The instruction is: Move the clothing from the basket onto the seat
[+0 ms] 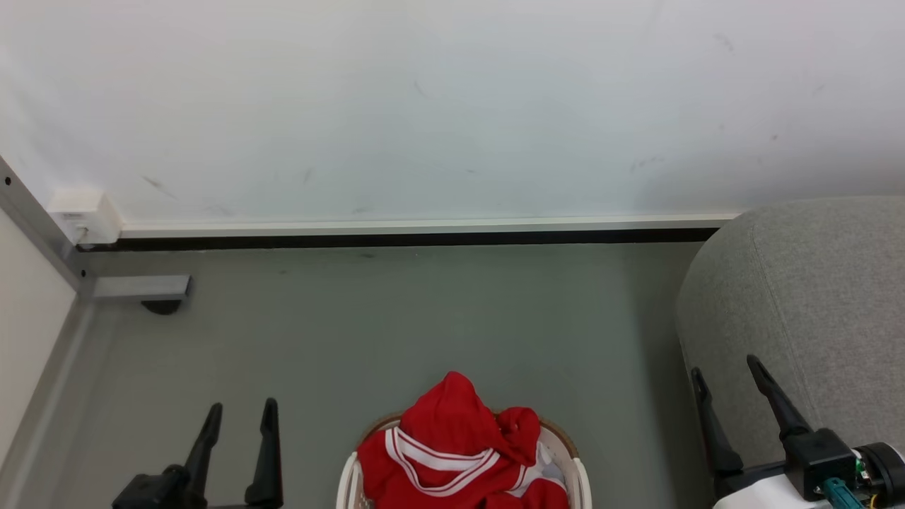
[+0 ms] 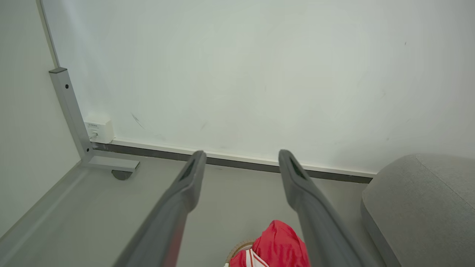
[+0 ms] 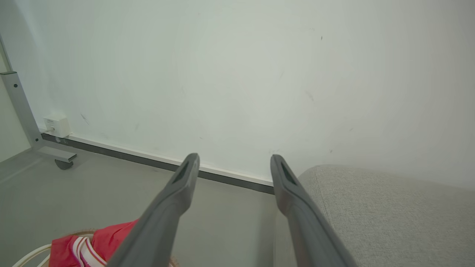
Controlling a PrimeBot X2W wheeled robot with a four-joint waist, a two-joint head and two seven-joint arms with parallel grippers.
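The red clothing (image 1: pixel 459 452) with white stripes is heaped in the white basket (image 1: pixel 581 477) at the bottom centre of the head view. It also peeks in at the bottom of the left wrist view as red clothing (image 2: pixel 276 244), and in the right wrist view as red clothing (image 3: pixel 111 237) beside the basket rim (image 3: pixel 31 256). The grey seat (image 1: pixel 820 311) stands to the right, also seen as the seat (image 2: pixel 419 207) and the seat (image 3: pixel 389 215). My left gripper (image 1: pixel 240 413) is open, left of the basket. My right gripper (image 1: pixel 728 371) is open in front of the seat. Both hold nothing.
A white wall (image 1: pixel 424 106) with a dark skirting strip runs across the back. A grey metal frame leg with a caster (image 1: pixel 161 305) and a white wall box (image 1: pixel 81 212) stand at the far left. Grey floor (image 1: pixel 424 332) lies between basket and wall.
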